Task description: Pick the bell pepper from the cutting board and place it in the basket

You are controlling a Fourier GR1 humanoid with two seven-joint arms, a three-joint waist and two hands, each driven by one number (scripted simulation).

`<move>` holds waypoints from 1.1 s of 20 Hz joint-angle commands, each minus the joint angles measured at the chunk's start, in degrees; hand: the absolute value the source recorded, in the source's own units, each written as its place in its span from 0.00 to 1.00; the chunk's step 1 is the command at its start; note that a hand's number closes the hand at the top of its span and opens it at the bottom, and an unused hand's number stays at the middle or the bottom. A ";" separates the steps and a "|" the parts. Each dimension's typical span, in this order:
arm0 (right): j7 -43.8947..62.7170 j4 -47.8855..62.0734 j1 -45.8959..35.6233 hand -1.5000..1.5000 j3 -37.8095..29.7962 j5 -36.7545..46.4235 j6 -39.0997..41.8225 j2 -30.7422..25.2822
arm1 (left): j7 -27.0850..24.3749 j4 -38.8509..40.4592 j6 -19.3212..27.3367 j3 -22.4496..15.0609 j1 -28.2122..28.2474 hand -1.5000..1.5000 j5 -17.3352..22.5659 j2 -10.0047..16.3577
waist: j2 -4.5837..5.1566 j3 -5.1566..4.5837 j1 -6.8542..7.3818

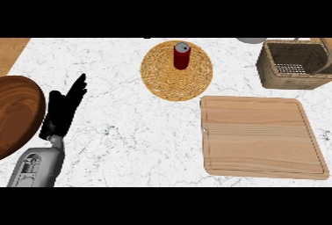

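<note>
The wooden cutting board (262,136) lies at the right of the marble counter with nothing on it. No bell pepper shows anywhere in the head view. The wicker basket (296,65) stands at the back right, beyond the board; I see nothing in the part of its inside that shows. My left hand (63,111) rests open at the left, fingers straight and pointing away from me, holding nothing. My right hand does not show.
A round woven mat (177,74) lies at the back centre with a red can (181,56) upright on it. A large dark wooden bowl (16,112) sits at the left edge beside my left hand. A pale object (250,40) peeks in at the top.
</note>
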 commanded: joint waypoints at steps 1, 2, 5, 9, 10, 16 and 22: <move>-3.54 2.57 2.87 1.00 -0.55 0.18 -3.06 -0.47 | -1.75 0.49 -0.70 0.67 0.97 0.50 0.61 0.23 | 0.24 0.00 0.61; -4.51 2.35 3.13 1.00 -0.64 -0.10 -2.34 -0.59 | 0.21 1.79 -1.71 1.46 -1.14 0.50 1.26 1.22 | 0.14 0.00 0.22; -6.48 5.06 5.11 1.00 -0.90 0.38 -4.21 -1.45 | 0.08 -0.71 0.95 -1.54 0.48 0.50 -1.56 -1.49 | 0.34 0.04 0.87; -4.14 6.96 9.03 1.00 -6.87 -5.09 -6.90 -0.01 | -0.54 -1.00 0.37 -0.90 1.63 0.50 -0.90 -1.13 | 0.35 0.08 0.79; -2.07 6.27 8.81 1.00 -7.95 -6.20 -7.50 0.94 | 1.97 0.86 -0.31 0.95 -3.35 0.50 0.37 0.13 | 0.17 0.05 -0.13; -8.17 6.59 11.00 0.00 -11.36 -9.53 -10.02 -1.23 | 0.23 1.10 1.16 -1.41 -1.74 0.50 -1.73 -2.33 | 0.39 0.06 0.41; -10.07 2.86 12.87 0.00 -15.34 -13.31 -19.23 -0.71 | 0.40 -1.38 0.14 0.02 0.66 0.50 -0.67 -0.73 | -0.13 0.06 0.18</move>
